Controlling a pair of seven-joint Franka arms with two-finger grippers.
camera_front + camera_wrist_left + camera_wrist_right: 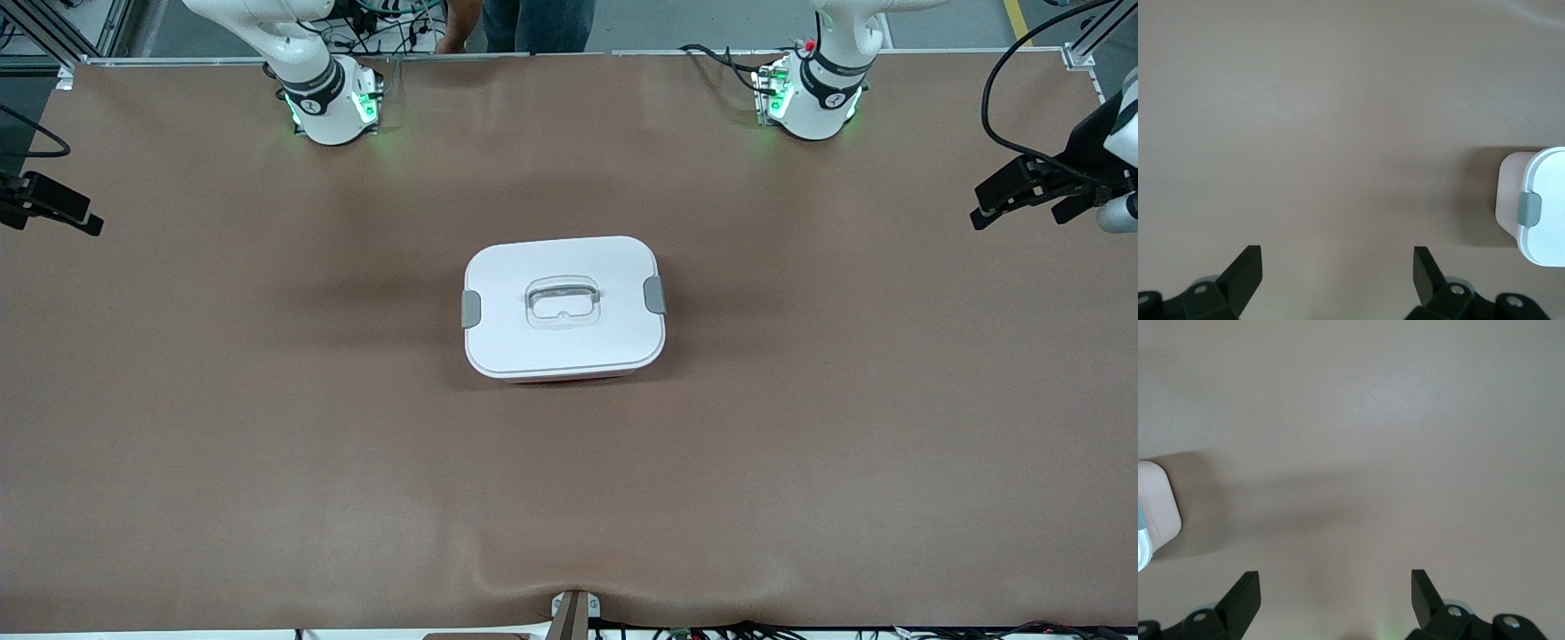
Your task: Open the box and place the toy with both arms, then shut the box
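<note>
Brown-covered table (267, 427), plain matte surface, one small fold at the edge nearest the front camera.

Item 1: box (564, 307), at the table's middle, roughly midway between the two arms' ends. White lid (578, 342) seated and closed; grey side clip (471, 308) toward the right arm's end, second clip (655, 294) toward the left arm's end; clear recessed handle (562, 302) at the lid's centre. Thin pink strip of tub visible under the lid's near edge. No legible writing or branding on it.

Item 2: left gripper (1337, 270), over bare table at the left arm's end, well apart from the box; jaws spread wide, holding nothing.

Item 3: right gripper (1335, 592), over bare table at the right arm's end; jaws likewise wide, holding nothing.

Toy: not visible.
</note>
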